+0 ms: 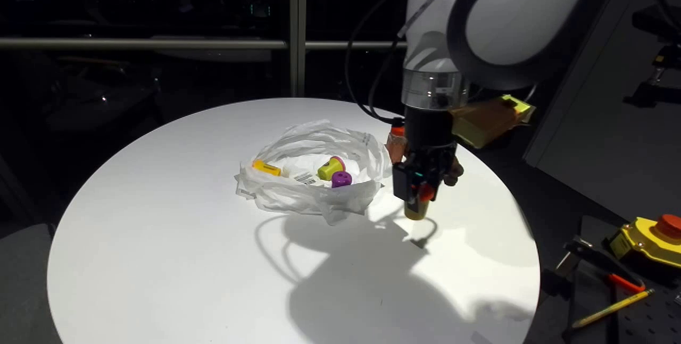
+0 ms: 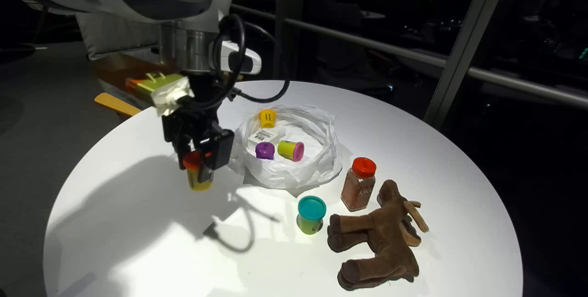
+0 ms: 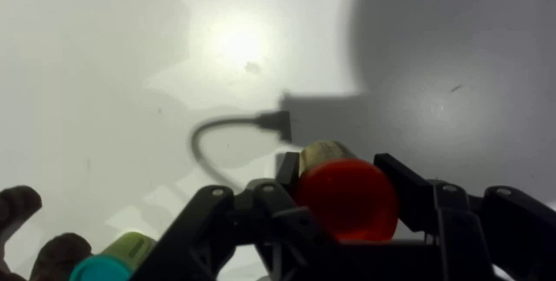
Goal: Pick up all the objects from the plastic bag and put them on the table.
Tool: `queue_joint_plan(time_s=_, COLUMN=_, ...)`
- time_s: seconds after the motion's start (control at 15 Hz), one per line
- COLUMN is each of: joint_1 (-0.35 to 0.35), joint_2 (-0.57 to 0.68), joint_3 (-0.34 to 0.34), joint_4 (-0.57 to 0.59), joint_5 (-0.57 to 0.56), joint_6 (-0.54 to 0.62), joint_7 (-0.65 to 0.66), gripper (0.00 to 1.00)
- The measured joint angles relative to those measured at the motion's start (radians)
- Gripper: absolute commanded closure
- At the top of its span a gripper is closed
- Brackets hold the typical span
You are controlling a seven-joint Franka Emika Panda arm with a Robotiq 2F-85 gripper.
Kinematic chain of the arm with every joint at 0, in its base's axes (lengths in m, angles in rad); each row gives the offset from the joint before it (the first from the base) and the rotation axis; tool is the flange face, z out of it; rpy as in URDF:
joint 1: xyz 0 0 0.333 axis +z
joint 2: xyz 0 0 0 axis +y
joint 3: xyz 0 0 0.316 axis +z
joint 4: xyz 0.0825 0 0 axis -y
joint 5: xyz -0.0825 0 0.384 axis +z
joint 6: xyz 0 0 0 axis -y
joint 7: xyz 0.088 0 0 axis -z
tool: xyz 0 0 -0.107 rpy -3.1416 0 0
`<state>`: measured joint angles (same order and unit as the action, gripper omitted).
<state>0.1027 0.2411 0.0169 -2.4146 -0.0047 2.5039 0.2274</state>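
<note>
- The step in hand looks to be setting down the red-lidded tub (image 3: 347,200): the jaws are clamped on it from either side, as the wrist view shows.
- The tub hangs outside the plastic bag (image 2: 294,175), apart from it and over the worktop (image 1: 159,259); its base seems off the surface, and it leans slightly.
- Out on the worktop lie the teal-lidded tub (image 2: 311,214), the red-capped bottle (image 2: 358,187) and the brown toy animal (image 2: 388,237).
- Inside the bag sit the orange-yellow tub (image 2: 267,118), the white block (image 2: 263,137), the purple piece (image 2: 265,151) and the pink-lidded tub (image 2: 289,150); the task seems about half done.
- The next move likely calls for lowering the held tub until its base meets the worktop squarely, then parting the jaws.
- After that, they should lift well above the lid before turning towards the bag, whose loose film could snag.
</note>
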Motion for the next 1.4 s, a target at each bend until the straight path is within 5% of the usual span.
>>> queue_joint_plan(time_s=0.33, joint_1=-0.050, joint_2=-0.110, joint_3=-0.028, joint_4=-0.265, joint_5=0.002, joint_6=0.200, joint_7=-0.022, gripper=0.76)
queue_joint_plan(time_s=0.53, joint_1=-0.053, joint_2=-0.100, joint_3=-0.049, joint_4=-0.323, joint_5=-0.043, joint_6=0.372, joint_7=-0.022, gripper=0.76)
queue_joint_plan(time_s=1.33, joint_1=-0.022, joint_2=0.111, joint_3=-0.091, joint_4=-0.126, joint_5=-0.110, joint_6=0.466, joint_7=-0.026, gripper=0.76)
queue_joint_plan(time_s=1.4, joint_1=-0.037, joint_2=0.121, joint_3=-0.092, joint_4=-0.106, joint_5=-0.100, joint_6=0.459, joint_7=-0.050, gripper=0.48)
